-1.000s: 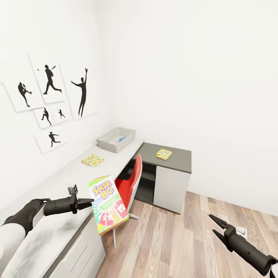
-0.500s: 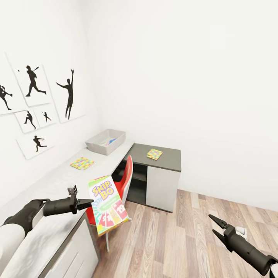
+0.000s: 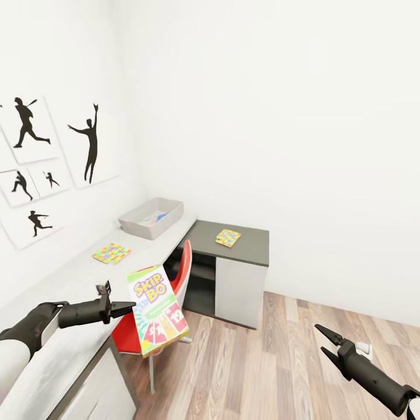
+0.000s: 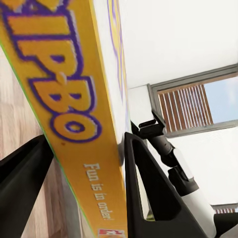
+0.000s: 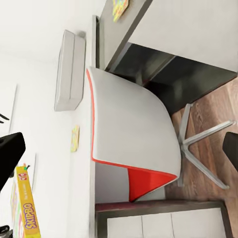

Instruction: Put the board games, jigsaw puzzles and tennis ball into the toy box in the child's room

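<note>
In the head view the whole picture has slid left since a second ago: your camera turned, the things did not move. Your left hand grasps the SKIP-BO box, well short of the toy box at the bench far end. Your right hand hangs released.

In the left wrist view both fingers clamp the box edge.

In the right wrist view the red chair stands before the toy box.

i count one skip-bo box clamped in my left claw, two jigsaw puzzles beyond it, one toy box farther off, one red chair, five silhouette prints.
</note>
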Tool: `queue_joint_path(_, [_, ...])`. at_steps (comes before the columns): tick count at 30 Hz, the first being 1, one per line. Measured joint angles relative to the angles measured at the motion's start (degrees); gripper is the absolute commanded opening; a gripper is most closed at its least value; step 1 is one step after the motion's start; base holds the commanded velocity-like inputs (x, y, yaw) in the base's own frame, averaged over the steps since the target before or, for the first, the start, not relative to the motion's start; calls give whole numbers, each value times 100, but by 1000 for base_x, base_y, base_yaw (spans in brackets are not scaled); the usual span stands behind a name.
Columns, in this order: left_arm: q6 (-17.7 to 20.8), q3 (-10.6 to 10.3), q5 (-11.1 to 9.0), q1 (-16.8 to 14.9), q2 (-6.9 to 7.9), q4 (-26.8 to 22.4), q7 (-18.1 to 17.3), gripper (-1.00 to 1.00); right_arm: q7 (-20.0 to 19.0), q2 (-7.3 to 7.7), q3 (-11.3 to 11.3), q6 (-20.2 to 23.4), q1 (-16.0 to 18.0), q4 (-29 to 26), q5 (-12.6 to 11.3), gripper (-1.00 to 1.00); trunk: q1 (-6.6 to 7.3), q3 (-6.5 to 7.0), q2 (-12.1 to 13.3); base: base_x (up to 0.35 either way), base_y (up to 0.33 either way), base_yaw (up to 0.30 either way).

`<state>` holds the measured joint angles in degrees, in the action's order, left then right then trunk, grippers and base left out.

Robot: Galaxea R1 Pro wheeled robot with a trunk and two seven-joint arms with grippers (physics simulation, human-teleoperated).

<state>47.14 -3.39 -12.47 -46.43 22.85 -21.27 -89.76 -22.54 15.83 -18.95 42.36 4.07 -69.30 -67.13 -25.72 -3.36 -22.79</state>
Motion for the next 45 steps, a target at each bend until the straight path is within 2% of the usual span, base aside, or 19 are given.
queue_joint_path(14, [-46, -4, -2, 10, 11, -1, -1, -100, 24, 0, 8, -9, 1, 3, 2, 100, 1, 49, 0, 282, -3, 187])
queue_joint_path(30, [-78, 0, -10, 9, 11, 1, 0, -100, 17, 0, 13, -7, 0, -35, 0, 100, 0, 53, 1, 307, -2, 16])
queue_joint_path(45, [-81, 3, -23, 11, 5, -6, 1, -100, 28, -3, 16, -7, 2, -46, 2, 100, 0, 61, 0, 213, -190, 241])
